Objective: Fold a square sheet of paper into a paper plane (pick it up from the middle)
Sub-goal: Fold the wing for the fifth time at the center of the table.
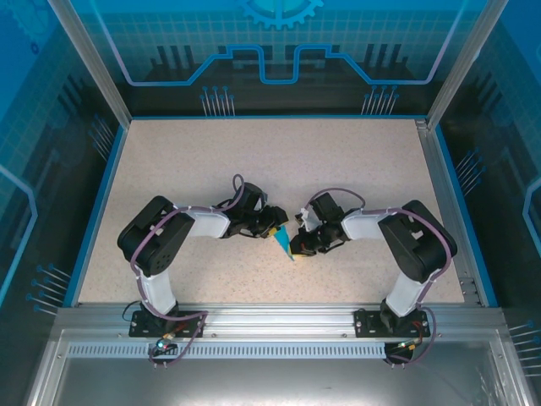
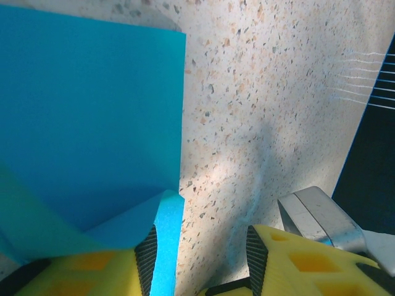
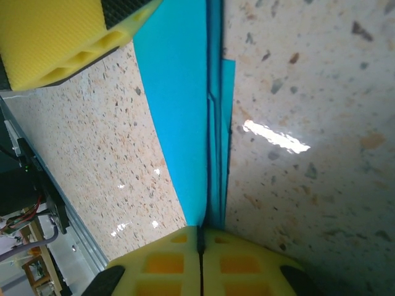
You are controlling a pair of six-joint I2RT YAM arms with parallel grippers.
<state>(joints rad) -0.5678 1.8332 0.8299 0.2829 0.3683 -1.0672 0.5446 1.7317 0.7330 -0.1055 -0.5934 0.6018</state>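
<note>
- A beige speckled table (image 1: 279, 161) sits inside a blue-lit enclosure. It has a blue rim (image 1: 98, 203) along its sides and an aluminium rail (image 1: 270, 315) across the near edge.
- Both arms reach inward and meet near the middle of the table's near half. Bare tabletop runs from there to the far edge, and a narrow strip lies outside the left elbow.
- The teal-blue paper plane (image 1: 281, 244) lies between the two grippers as a small triangle, its sharp tip pointing toward the near rail.
- The right gripper (image 1: 297, 245) is clamped on the plane. In the right wrist view its yellow fingers (image 3: 247, 259) meet with no gap, and the narrow end of the paper (image 3: 185, 111), with its centre crease, runs into the seam of the gripper (image 3: 200, 237).
- The left gripper (image 1: 275, 225) has its jaws apart, with speckled table showing between the fingertips (image 2: 200, 246).
- In the left wrist view the paper (image 2: 92, 123) spreads wide, its straight right edge sharp against the table. A folded strip runs beside the left finger's inner pad (image 2: 147, 253).
- The left gripper's yellow finger (image 3: 55, 37) appears in the right wrist view, just beside the plane's broad end.
</note>
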